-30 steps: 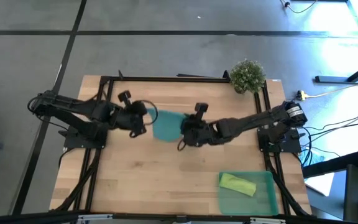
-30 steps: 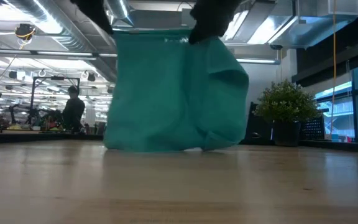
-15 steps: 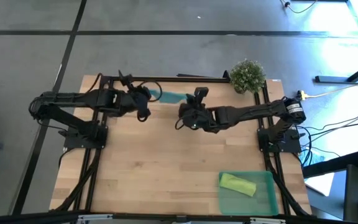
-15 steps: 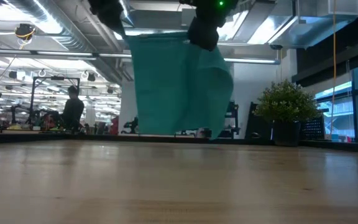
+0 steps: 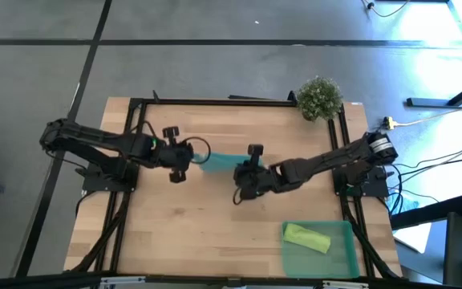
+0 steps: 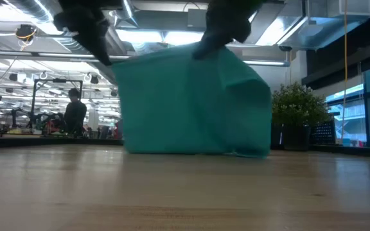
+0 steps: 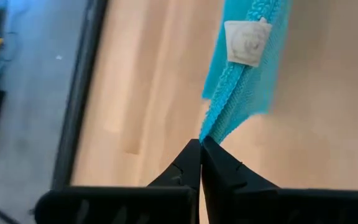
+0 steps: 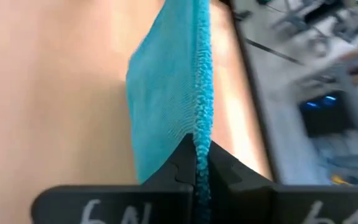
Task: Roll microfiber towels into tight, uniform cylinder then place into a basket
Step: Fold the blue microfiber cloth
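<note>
The teal microfiber towel [image 5: 219,163] hangs as a sheet [image 6: 194,106] between my two grippers over the middle of the table. Its lower edge [image 6: 191,151] reaches down to the table top. My left gripper [image 5: 184,160] is shut on its left upper corner and my right gripper [image 5: 243,178] on its right upper corner. A white tag [image 7: 247,42] is sewn to the towel's edge. The lime green towel [image 5: 305,238] lies rolled up in the green basket [image 5: 339,258] at the near right corner. My left gripper pinches the towel's hemmed edge at a corner [image 7: 211,132] between its two fingers, slanting down from the table's left. The cloth hangs below the fingers. My right gripper pinches the towel's fuzzy top edge [image 8: 201,138] between its two fingers, slanting down from the table's right. The cloth hangs away below them.
A small bushy plant [image 5: 319,97] stands at the far right corner. Black frame rails [image 5: 215,102] run along the table's far edge and sides. Bare wood lies near the front edge at left and centre. A person [image 6: 76,114] is in the room beyond the table.
Both grippers swung the towel up and toward the table's far edge, lifting it clear, then came back toward the near edge and down. The towel now hangs wider between them, its lower edge down at the table again.
</note>
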You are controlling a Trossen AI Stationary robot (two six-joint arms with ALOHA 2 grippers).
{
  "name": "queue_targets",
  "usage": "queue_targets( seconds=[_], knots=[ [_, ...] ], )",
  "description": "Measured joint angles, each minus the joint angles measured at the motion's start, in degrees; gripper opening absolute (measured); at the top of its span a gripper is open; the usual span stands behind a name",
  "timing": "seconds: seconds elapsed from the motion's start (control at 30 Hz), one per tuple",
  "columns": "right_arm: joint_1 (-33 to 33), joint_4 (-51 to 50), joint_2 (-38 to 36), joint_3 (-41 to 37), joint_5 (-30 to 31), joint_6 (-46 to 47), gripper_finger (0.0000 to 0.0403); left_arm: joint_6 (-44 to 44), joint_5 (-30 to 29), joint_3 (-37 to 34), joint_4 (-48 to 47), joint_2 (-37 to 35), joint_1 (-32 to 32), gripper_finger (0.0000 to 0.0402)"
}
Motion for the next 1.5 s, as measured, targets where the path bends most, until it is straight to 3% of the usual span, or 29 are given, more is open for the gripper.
queue_targets(
  seconds=[0.33, 0.63, 0.93, 1.07, 1.37, 1.5],
  knots=[
    [5.6, 17.4, 0.0, -7.2, -6.9, 0.6, 0.001, -10.4, 7.0, -0.6, -2.9, 0.0, -10.0, 0.0],
    [6.1, 24.5, 4.8, -9.5, -16.9, 6.3, 0.001, -20.8, 10.6, -1.0, -4.1, 2.4, -18.5, 0.0],
    [7.5, 31.8, 11.4, -9.5, -20.6, 7.1, 0.001, -29.5, 16.8, -8.0, 4.3, 7.6, -25.4, 0.0],
    [7.6, 33.1, 13.0, -9.6, -21.6, 8.2, 0.001, -30.2, 18.3, -10.7, 9.6, 9.5, -26.9, 0.0],
    [6.6, 33.2, 13.8, -9.5, -23.3, 8.7, 0.0011, -31.4, 18.2, -11.5, 10.5, 11.8, -27.3, 0.0],
    [6.7, 32.2, 13.8, -9.7, -23.3, 7.7, 0.0038, -31.3, 19.7, -11.8, 8.4, 11.8, -27.4, 0.0]
  ],
)
